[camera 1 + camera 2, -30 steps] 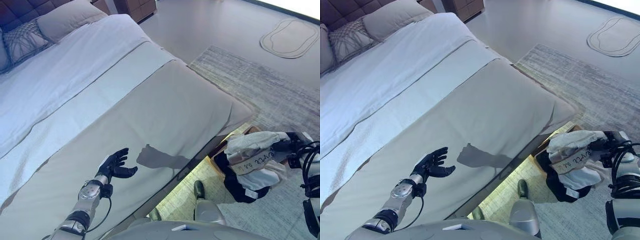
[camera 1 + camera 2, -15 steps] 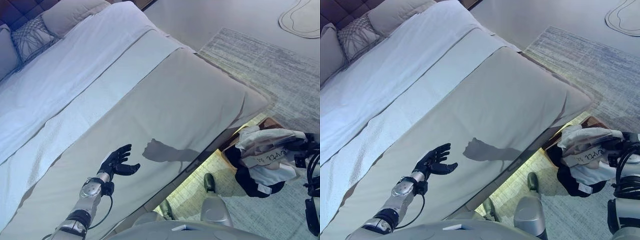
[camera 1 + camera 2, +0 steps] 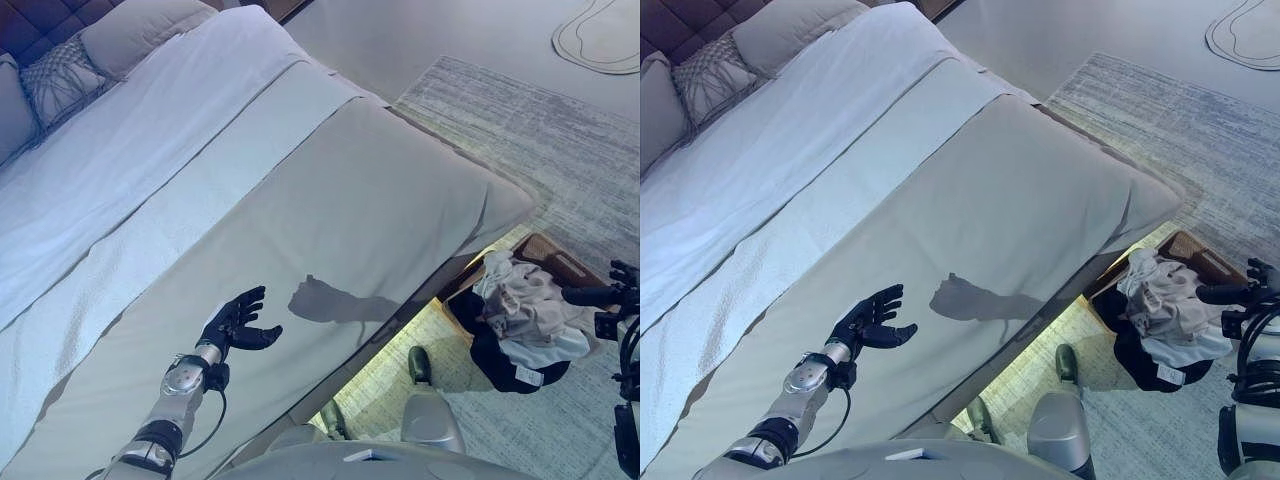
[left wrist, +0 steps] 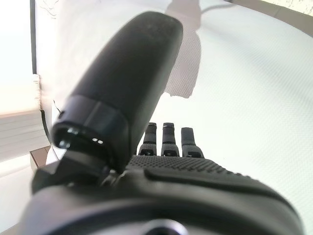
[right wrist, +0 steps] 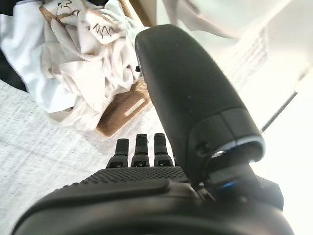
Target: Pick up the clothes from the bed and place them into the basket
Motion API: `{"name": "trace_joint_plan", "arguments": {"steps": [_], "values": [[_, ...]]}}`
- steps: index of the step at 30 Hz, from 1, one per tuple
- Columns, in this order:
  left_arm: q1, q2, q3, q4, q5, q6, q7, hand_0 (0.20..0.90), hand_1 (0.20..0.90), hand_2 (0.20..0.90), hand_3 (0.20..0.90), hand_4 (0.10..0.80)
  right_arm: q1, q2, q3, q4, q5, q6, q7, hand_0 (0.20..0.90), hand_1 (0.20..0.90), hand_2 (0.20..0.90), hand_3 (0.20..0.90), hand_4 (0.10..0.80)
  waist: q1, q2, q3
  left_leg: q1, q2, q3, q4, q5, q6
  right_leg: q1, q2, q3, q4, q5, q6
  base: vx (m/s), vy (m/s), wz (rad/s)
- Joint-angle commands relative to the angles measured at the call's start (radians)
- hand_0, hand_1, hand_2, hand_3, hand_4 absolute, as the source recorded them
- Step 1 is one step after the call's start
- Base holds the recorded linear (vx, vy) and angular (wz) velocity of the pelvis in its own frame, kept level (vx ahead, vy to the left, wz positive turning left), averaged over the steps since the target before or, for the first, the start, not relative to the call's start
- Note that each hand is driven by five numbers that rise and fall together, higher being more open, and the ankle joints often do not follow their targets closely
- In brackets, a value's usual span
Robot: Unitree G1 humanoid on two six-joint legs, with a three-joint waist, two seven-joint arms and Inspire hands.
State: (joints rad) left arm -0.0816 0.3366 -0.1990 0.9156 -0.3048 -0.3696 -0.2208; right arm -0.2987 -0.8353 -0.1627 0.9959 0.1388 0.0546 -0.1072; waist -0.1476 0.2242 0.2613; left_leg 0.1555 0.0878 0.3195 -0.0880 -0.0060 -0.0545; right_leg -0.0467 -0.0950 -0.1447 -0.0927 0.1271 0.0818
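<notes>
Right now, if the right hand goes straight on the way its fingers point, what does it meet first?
Probably the pile of clothes in the basket. The right hand is open and its fingers point at the pile from beside the basket. Its height over the pile is unclear, so it may pass just above.

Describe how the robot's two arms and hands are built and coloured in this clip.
The left arm is silver-grey metal in jointed segments with dark bands. It ends in a black left hand with slim fingers and textured rubbery padding. The right hand is the same black build, with a thick rounded thumb and a ribbed palm surface.
</notes>
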Motion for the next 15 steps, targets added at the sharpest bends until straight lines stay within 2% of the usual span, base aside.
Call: {"name": "trace_joint_plan", "arguments": {"steps": [1, 7, 12, 15], "values": [[0.006, 0.058, 0.055, -0.041, -0.054, -0.053, 0.032, 0.900, 0.900, 0.900, 0.900, 0.800, -0.004, 0.027, 0.003, -0.092, 0.032, -0.107, -0.058, 0.900, 0.900, 0.900, 0.900, 0.800, -0.012, -0.114, -0.103, -0.008, 0.022, -0.005, 0.072, -0.073, -0.031, 0.023, -0.025, 0.025, 0.096, -0.121, 0.026, 0.000, 0.000, 0.00], [0.012, 0.046, 0.053, -0.035, -0.062, -0.062, 0.043, 0.900, 0.900, 0.900, 0.900, 0.800, 0.026, 0.072, 0.004, -0.176, 0.075, -0.136, -0.089, 0.900, 0.900, 0.900, 0.900, 0.800, -0.015, -0.136, -0.123, 0.003, 0.030, -0.003, 0.060, -0.069, -0.028, 0.036, -0.015, 0.027, 0.100, -0.126, 0.024, 0.045, 0.018, 0.01], [0.015, 0.028, 0.064, -0.022, -0.068, -0.052, 0.072, 0.900, 0.900, 0.900, 0.900, 0.800, 0.087, 0.183, 0.025, -0.328, 0.113, -0.195, -0.115, 0.900, 0.900, 0.900, 0.900, 0.800, -0.019, -0.166, -0.138, 0.011, 0.039, -0.005, 0.054, -0.063, -0.030, 0.046, -0.006, 0.028, 0.109, -0.134, 0.023, 0.030, 0.010, 0.00], [0.022, 0.001, 0.068, -0.007, -0.070, -0.056, 0.084, 0.900, 0.900, 0.900, 0.900, 0.800, 0.144, 0.287, 0.072, -0.424, 0.103, -0.236, -0.129, 0.900, 0.900, 0.900, 0.900, 0.800, -0.022, -0.181, -0.141, 0.012, 0.042, -0.009, 0.051, -0.057, -0.027, 0.051, 0.000, 0.030, 0.116, -0.139, 0.020, 0.000, 0.000, 0.00]]}}
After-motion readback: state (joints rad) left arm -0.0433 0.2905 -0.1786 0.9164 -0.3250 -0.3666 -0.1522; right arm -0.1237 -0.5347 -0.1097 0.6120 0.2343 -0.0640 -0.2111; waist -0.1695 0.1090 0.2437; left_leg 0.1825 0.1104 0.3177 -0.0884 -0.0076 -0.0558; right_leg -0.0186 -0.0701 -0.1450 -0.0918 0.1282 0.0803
